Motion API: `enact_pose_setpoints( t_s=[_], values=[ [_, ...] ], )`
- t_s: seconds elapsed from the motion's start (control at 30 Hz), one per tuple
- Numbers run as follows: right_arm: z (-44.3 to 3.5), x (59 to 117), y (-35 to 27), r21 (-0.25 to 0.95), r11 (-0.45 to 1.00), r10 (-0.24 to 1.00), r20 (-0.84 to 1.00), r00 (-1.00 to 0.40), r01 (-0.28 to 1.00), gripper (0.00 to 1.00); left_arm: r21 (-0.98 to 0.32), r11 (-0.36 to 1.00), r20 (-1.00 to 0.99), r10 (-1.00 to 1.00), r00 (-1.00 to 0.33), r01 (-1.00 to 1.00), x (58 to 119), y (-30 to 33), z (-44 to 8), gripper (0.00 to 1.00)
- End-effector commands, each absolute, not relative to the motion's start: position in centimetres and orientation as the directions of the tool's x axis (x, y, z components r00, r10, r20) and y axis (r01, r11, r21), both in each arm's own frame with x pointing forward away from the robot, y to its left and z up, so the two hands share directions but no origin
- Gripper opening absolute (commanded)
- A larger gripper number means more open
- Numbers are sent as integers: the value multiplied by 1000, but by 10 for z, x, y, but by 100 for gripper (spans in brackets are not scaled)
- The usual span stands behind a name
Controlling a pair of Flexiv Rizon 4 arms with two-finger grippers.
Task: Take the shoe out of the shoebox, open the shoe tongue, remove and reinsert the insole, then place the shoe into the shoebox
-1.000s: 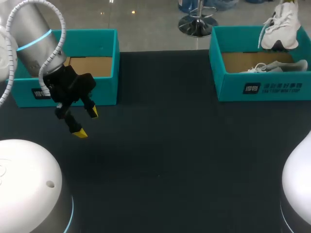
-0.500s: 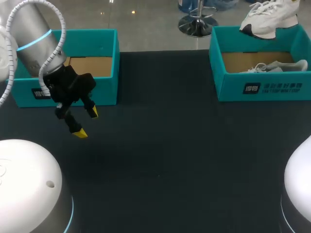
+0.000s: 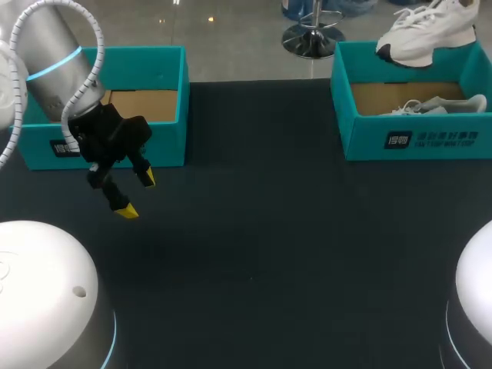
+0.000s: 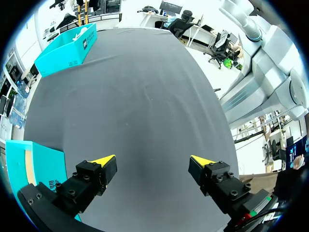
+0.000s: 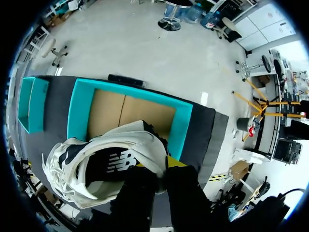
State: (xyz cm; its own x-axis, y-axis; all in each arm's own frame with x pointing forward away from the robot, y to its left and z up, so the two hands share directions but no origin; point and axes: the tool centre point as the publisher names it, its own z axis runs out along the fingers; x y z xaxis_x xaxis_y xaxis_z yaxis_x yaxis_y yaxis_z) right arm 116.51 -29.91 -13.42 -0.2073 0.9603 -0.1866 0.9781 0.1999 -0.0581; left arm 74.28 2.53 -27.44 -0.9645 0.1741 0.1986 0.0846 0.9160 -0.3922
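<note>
Shoe is held in the air at the far right of the head view, above the back wall of the shoebox.

At the left, an open teal left box is set on the black table, its cardboard floor showing. The left gripper is hung just in front of that box, above the table. Its fingers are spread wide and nothing is held between them. In the left wrist view the left gripper is seen released over bare cloth, the left box is seen beside one finger, and the shoebox is seen far ahead at the table's other end.

At the right, the shoebox is set near the table's back edge, and a second shoe, pale, is laid inside it. In the right wrist view the right gripper is clenched on the shoe at the heel end, with one yellow tip shown against the white upper. The shoe is white with a dark side panel, and its laces are hung loose. Under it the shoebox is seen open, with its brown floor showing
</note>
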Motion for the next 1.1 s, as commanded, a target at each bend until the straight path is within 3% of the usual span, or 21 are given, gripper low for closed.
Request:
enact_pose_setpoints(
  t_s=[0.03,0.37,0.73,1.1],
  values=[
    [-149,1154,-293,21,43,965,-259,-36,999,0,-391,917,199,174,-964,85,743,26,-275,100],
    [-174,1147,-303,117,-174,954,-226,197,978,0,-391,917,199,174,-964,85,743,26,-275,100],
    [-174,1146,-304,134,-175,953,-225,202,975,0,-391,917,199,174,-964,85,743,26,-275,100],
    [-188,1165,-313,119,-278,914,-273,300,953,0,-391,917,199,174,-964,85,743,26,-275,100]
  ],
)
